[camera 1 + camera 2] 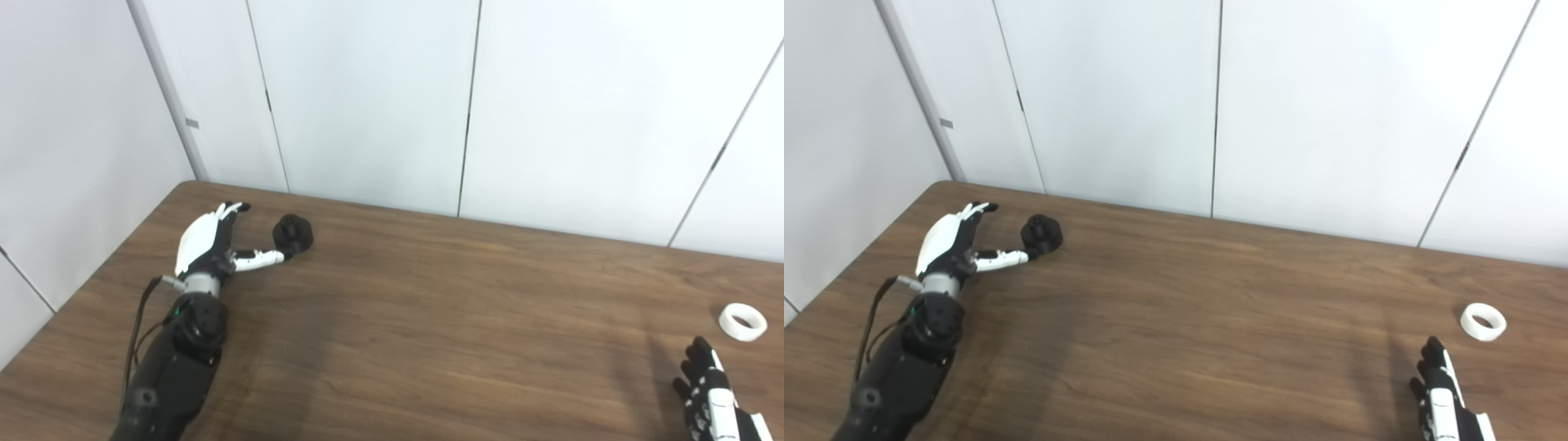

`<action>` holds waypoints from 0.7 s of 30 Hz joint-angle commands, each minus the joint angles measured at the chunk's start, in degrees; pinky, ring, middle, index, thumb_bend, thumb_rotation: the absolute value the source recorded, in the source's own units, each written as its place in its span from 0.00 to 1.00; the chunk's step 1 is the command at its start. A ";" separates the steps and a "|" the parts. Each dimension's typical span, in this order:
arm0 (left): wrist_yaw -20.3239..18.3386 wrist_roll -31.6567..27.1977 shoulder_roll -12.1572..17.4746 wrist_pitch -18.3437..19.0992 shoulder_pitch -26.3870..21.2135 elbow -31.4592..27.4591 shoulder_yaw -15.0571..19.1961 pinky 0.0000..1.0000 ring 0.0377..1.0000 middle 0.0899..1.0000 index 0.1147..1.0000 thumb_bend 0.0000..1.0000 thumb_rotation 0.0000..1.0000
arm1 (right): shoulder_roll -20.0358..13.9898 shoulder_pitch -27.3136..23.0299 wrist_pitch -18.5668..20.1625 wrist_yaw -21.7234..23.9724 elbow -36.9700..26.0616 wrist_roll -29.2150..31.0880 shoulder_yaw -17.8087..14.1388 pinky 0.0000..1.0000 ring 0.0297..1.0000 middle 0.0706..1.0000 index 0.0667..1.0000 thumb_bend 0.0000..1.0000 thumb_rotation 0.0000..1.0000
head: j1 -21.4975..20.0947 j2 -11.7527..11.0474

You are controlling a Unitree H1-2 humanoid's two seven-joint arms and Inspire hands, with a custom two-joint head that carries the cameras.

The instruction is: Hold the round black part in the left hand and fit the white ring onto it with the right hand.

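Left hand (pixel 205 245) far left near table (pixel 429 343) edge, fingers spread, holding nothing, thumb tip touching round black part (pixel 293 233). Wide bare tabletop mid-span. White ring (pixel 742 322) flat near right edge. Right hand (pixel 707 392) just short of ring, fingers extended, empty.

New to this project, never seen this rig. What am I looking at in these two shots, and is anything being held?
Both pictures come from two cameras side by side on a humanoid robot's head, so they show one scene from slightly different spots. Its arms enter from the bottom edge. On the brown table the left hand is open, its thumb reaching the round black part, which still sits on the surface. Far to the right lies the white ring, flat and untouched. The right hand is just below it, only partly in view, fingers apart. Nothing is held.
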 commanded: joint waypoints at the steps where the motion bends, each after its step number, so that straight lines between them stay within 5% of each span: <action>1: 0.12 1.17 2.26 -0.23 -4.11 0.76 -1.00 1.00 1.00 1.00 0.89 1.00 0.40 | 0.17 -0.32 -0.59 -0.13 -1.09 -0.16 0.03 1.00 1.00 1.00 1.00 0.36 1.00 | 0.05 0.02; 21: 0.86 -0.49 2.08 -3.27 -14.69 17.84 -7.12 1.00 1.00 0.98 0.80 1.00 0.36 | 0.18 -0.30 -0.65 -0.59 -1.04 -1.43 0.13 1.00 1.00 1.00 1.00 0.38 1.00 | -0.45 -0.12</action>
